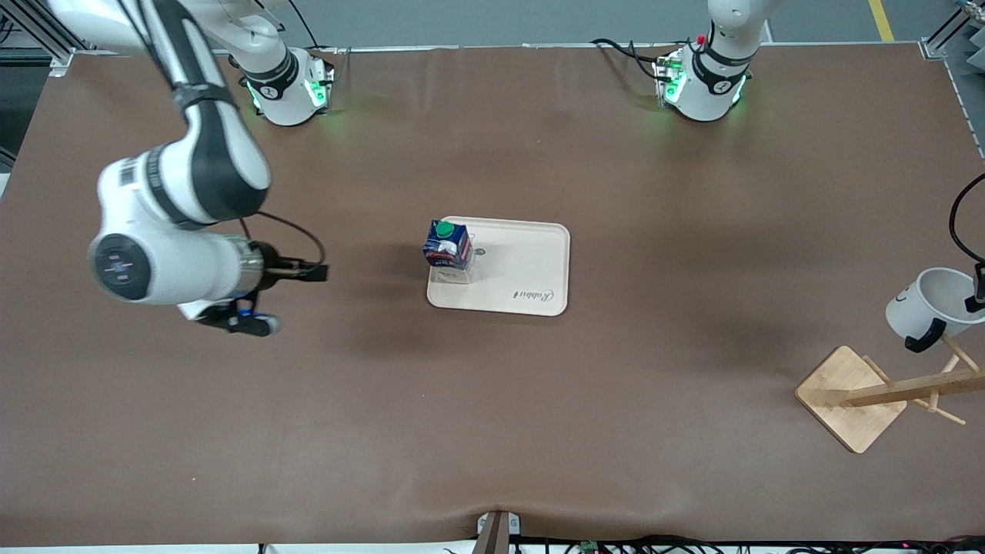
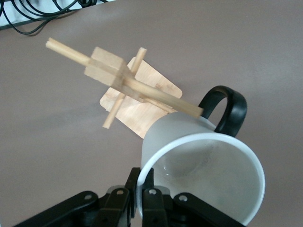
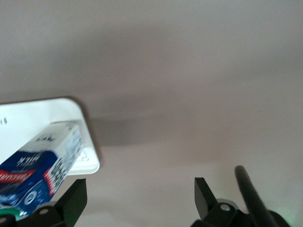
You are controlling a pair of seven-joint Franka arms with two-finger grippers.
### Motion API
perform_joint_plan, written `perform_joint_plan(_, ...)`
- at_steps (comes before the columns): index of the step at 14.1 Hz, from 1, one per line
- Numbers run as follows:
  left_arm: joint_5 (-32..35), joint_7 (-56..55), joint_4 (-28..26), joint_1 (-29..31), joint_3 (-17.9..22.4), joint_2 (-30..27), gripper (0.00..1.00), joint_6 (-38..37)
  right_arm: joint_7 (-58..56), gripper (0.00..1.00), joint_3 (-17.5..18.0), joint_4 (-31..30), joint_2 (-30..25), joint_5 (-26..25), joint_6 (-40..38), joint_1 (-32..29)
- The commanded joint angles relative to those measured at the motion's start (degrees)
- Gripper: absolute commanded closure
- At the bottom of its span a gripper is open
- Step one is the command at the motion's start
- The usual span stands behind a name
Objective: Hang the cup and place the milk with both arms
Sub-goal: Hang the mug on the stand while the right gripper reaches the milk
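Observation:
The cup (image 1: 927, 304), white with a black handle (image 2: 228, 108), hangs tilted in the air just above the wooden rack (image 1: 850, 396). My left gripper (image 2: 141, 189) is shut on its rim, one finger inside and one outside; it shows only at the picture's edge in the front view (image 1: 976, 298). A rack peg (image 2: 161, 97) reaches to the cup's wall beside the handle. The milk (image 1: 447, 245), blue and white with a green cap, stands on the cream tray (image 1: 531, 273) at the corner toward the right arm's end. My right gripper (image 3: 140, 194) (image 1: 246, 322) is open and holds nothing, over bare table beside the tray.
The rack's square wooden base (image 2: 142, 101) sits near the table's edge at the left arm's end. Brown cloth covers the table (image 1: 492, 431). Cables (image 1: 958, 223) hang by the cup.

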Motion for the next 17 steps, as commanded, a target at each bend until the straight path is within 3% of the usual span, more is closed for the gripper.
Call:
perform_joint_plan(1,-0.90,1.70,1.13,0.85,-0.55,0.62,1.00,0.45,7.71,0.00,-0.65,-0.26,-2.62,0.89,1.48,5.57)
perform_joint_plan(5,-2.04,4.33,4.10,2.25,-0.64,3.25,1.00,0.45,9.05,0.00,-0.39,-0.78,-2.18,0.89,6.31,13.22)
perform_joint_plan(12,-3.19,8.47,7.88,2.69,-0.64,7.30,1.00,0.97,16.61,0.00,-0.39,-2.45,-0.51,0.89,9.92,16.92)
perform_joint_plan(13,-3.19,8.38,8.50,2.52,-0.55,7.65,0.89,1.06,16.61,0.00,-0.39,-2.98,-0.42,0.89,10.36,17.10)
perform_joint_plan(14,-3.19,7.60,8.51,2.34,-0.64,7.66,0.62,1.24,16.70,0.00,-0.39,-3.59,-0.42,0.89,11.50,17.28)
perform_joint_plan(15,-3.27,7.24,8.60,2.17,-0.72,7.66,0.24,1.42,16.70,0.00,-0.39,-4.38,-0.42,0.89,12.99,17.97)
perform_joint_plan(16,-3.27,6.28,8.68,2.08,-1.07,7.57,0.00,1.42,17.14,0.00,-0.39,-5.17,-0.42,0.89,14.39,18.94)
perform_joint_plan(17,-3.54,3.92,8.60,1.91,-1.34,7.13,0.00,1.42,18.27,0.00,-0.39,-6.13,-0.42,0.89,15.97,19.29)
